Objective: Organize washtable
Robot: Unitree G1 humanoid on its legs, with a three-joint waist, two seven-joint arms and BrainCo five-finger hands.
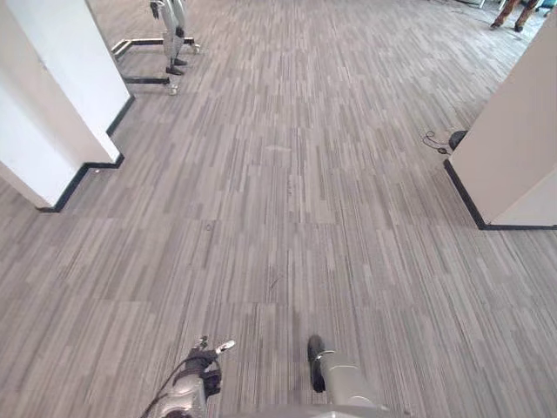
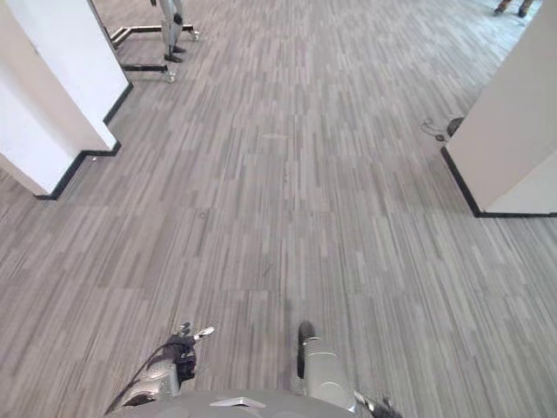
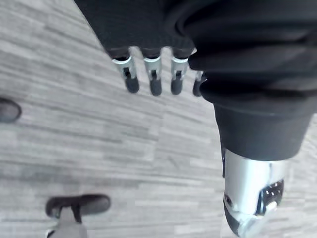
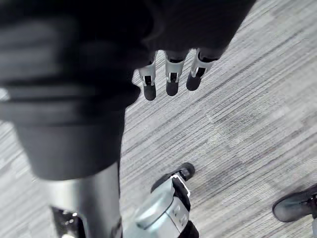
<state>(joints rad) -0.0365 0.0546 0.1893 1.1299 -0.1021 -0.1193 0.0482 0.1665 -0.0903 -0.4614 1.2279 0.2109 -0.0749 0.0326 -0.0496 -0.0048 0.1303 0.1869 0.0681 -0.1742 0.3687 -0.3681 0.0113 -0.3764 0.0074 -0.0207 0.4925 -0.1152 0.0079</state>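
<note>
I count two white partition walls with black skirting. One [image 1: 52,78] is on my left and the other [image 1: 513,148] on my right, well apart, and the grey striped carpet floor [image 1: 287,218] runs between them and on ahead of me.

At the far left of the floor there is one low metal frame on casters [image 1: 144,42], with one silver-grey jointed piece [image 1: 174,26] upright in it. Near the foot of the right wall lies one small dark round object [image 1: 457,138] with a thin cord beside it. At the far right edge I see a person's two lower legs in brown [image 1: 507,12]. The left eye view takes in more of them, while the right eye view cuts them down to the feet at its rim.

The wrist views give me the fingers up close, whereas the eye views catch the arms small at the bottom edge. The left robot hand [image 3: 155,79] hangs over the carpet with its fingers straight and side by side and its thumb apart from them, pinching nothing. The right robot hand [image 4: 171,82] is the same, with fingers straight, thumb off to one side, and bare carpet beneath it.

What I have in front of me for the washtable job is open floor, and both hands are holding nothing.
</note>
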